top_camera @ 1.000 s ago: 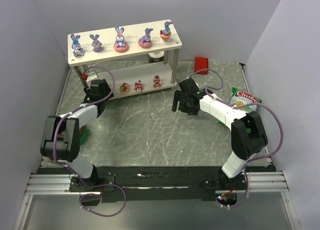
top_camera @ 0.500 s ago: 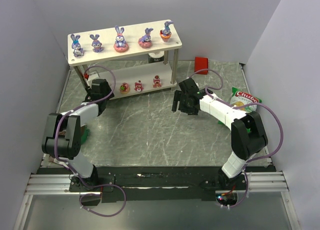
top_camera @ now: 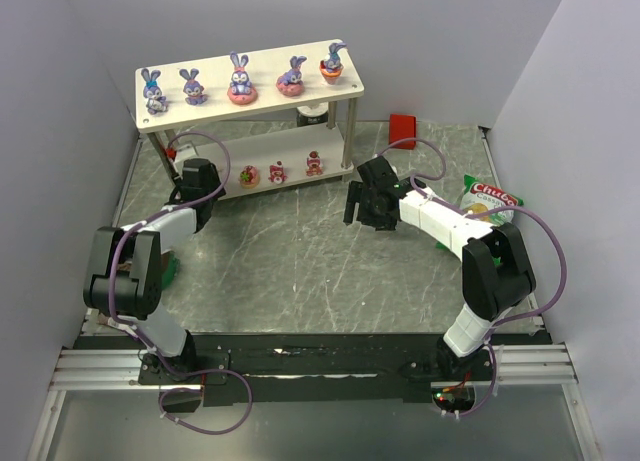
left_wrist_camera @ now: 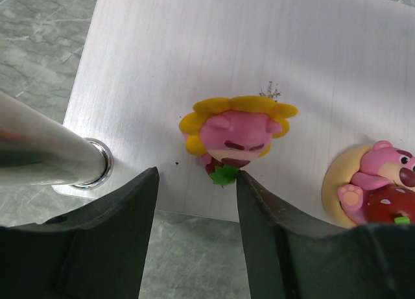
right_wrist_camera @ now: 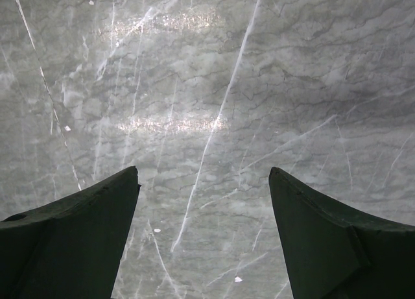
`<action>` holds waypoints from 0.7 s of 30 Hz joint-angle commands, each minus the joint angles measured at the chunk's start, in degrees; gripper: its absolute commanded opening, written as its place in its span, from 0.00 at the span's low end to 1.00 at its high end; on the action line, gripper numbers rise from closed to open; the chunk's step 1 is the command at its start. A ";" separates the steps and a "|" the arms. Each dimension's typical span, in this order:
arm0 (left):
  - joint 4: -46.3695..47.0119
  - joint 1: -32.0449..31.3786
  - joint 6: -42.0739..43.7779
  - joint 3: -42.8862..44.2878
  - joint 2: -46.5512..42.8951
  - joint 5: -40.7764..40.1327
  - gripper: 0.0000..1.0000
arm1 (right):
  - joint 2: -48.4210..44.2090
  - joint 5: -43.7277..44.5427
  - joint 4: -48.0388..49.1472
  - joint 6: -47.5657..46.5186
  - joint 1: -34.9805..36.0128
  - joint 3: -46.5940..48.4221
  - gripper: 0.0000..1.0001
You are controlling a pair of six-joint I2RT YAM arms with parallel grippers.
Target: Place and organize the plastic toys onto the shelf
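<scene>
My left gripper [left_wrist_camera: 196, 177] is at the near-left corner of the shelf [top_camera: 270, 61], over its lower board, with fingers parted and nothing between them. The pink toy with yellow petals [left_wrist_camera: 237, 133] rests on that board just beyond my tips, nearer the right finger. My right gripper [right_wrist_camera: 203, 172] hangs wide open over the table, well apart from the toy.

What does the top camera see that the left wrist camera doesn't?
Only the top camera shows five bunnies lined up on top of the shelf, both arms, the open right gripper, a red block and a snack bag. Only the left wrist camera shows, up close, a pink toy with yellow petals and a green leaf, which I cannot spot from above. Both show the shelf's lower board, a silver post, the open left gripper and the grey table.
</scene>
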 commanded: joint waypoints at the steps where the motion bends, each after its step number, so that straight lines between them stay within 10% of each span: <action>1: 0.64 0.44 -0.44 -0.68 -2.28 -1.77 0.56 | -0.36 -0.10 1.40 -0.32 -0.63 1.72 0.88; 21: 1.35 0.44 -1.14 -0.33 -3.95 1.48 0.66 | -0.71 -0.10 1.48 -0.06 -0.55 1.37 0.88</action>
